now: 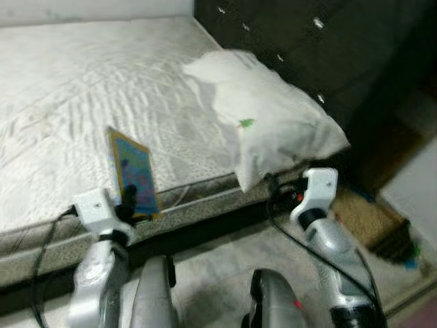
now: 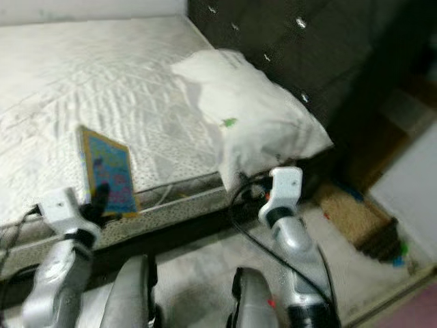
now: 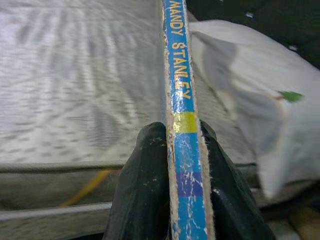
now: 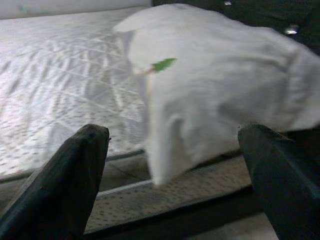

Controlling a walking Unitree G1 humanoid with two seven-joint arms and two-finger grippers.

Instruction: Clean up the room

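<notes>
Your left gripper point(image 3: 186, 175) is clamped on a thin blue book point(image 1: 134, 172), fingers point(image 3: 142, 190) pinching the spine so it stands upright at the near edge of the mattress point(image 1: 82, 89). Holding it by the spine probably keeps the covers from flopping open as you lift or carry it. Your right gripper point(image 4: 172, 175) hangs spread wide and holds nothing, aimed at the white pillow point(image 1: 273, 116) that lies at the mattress's near right corner, spilling over the edge beside the dark headboard point(image 1: 307, 48). That pillow looks like the next thing to straighten.
</notes>
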